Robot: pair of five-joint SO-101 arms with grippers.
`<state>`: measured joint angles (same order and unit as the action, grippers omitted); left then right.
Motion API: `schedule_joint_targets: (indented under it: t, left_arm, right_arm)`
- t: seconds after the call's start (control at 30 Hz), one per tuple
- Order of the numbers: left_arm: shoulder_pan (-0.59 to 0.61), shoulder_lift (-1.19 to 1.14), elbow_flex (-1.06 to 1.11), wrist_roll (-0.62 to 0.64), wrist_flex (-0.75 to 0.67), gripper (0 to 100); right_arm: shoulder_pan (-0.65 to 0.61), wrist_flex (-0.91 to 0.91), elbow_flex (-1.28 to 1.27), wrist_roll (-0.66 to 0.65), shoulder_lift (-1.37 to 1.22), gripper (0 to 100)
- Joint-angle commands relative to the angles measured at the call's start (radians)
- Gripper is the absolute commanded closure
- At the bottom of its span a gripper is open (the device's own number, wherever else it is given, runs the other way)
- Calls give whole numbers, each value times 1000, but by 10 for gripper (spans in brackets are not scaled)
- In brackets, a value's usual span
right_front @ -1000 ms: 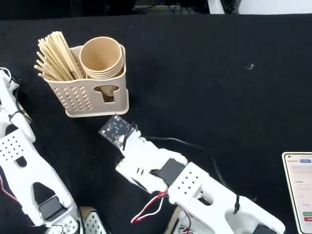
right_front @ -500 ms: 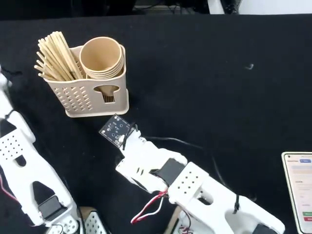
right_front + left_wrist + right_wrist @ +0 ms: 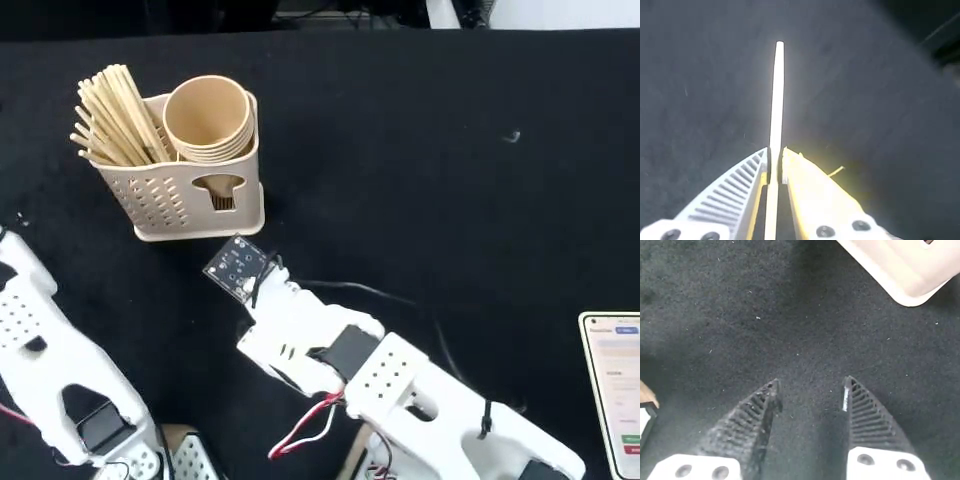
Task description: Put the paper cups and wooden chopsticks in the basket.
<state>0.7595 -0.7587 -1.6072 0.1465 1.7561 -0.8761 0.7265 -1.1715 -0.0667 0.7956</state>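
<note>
The beige perforated basket (image 3: pixel 190 190) stands at the table's back left, with a bundle of wooden chopsticks (image 3: pixel 112 115) in its left part and stacked paper cups (image 3: pixel 208 118) in its right. My left gripper (image 3: pixel 775 150) is shut on a single chopstick (image 3: pixel 776 90) that sticks straight out over the black cloth. The left arm (image 3: pixel 40 340) lies at the left edge, in front of the basket. My right gripper (image 3: pixel 811 385) is open and empty, low over the cloth just in front of the basket's base (image 3: pixel 900 265). From above, the right arm (image 3: pixel 330 350) has its wrist board near the basket.
Black cloth (image 3: pixel 450 200) covers the table. A phone-like screen (image 3: pixel 612 380) lies at the right edge. A small speck (image 3: pixel 512 136) sits at the back right.
The left arm has drawn back toward the front edge, away from the basket's left side. The right arm has stayed still.
</note>
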Motion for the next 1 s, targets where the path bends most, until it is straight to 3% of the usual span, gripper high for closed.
schedule_joint_targets:
  t: [0.0, 0.1, 0.33, 0.5, 0.77, 0.83, 0.97]
  left_arm:
    - [7, 296, -54, -6, 8, 971]
    - [-8, 459, -54, -3, 8, 971]
    - [-196, 675, -54, 41, 8, 971]
    - [-217, 799, -27, 81, 11, 971]
    - [-223, 1266, 651, 52, -8, 971]
    - [-225, 1401, 834, 54, -97, 971]
    - [-225, 1642, 1260, 63, -437, 971]
  right_arm:
    - [-11, -20, 4, 2, 21, 804]
    - [-11, -18, 4, 0, 21, 804]
    - [-11, -18, 2, 0, 21, 804]
    - [-11, -20, -8, 0, 27, 804]
    - [-11, -20, -8, -2, 27, 804]
    - [-11, -20, -8, -2, 27, 804]
    - [-11, -20, -8, -2, 27, 804]
